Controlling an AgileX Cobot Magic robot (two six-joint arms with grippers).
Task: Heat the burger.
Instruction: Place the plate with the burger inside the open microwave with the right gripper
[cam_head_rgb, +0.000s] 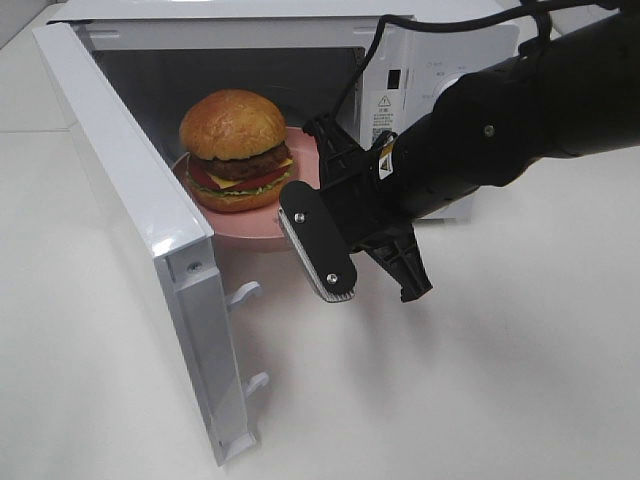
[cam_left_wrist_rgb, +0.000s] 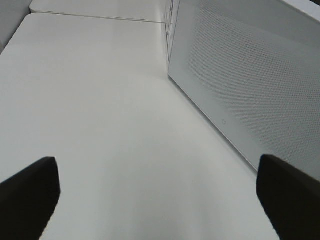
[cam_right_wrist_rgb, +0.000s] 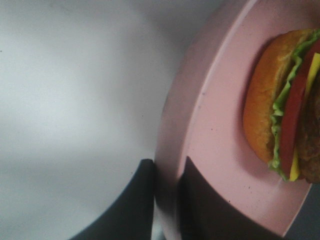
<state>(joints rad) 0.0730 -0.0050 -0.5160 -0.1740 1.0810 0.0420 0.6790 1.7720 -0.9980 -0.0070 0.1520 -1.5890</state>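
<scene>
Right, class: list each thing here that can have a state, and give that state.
microwave door: open.
plate: carrying the burger, rim gripped.
burger: upright on the plate.
right gripper: jaws shut on the plate's rim.
left gripper: jaws open, empty.

Glossy black arm (cam_head_rgb: 510, 120), black cable (cam_head_rgb: 440, 22), matte pincer (cam_head_rgb: 300, 222) with silver screws (cam_head_rgb: 332, 278)
</scene>
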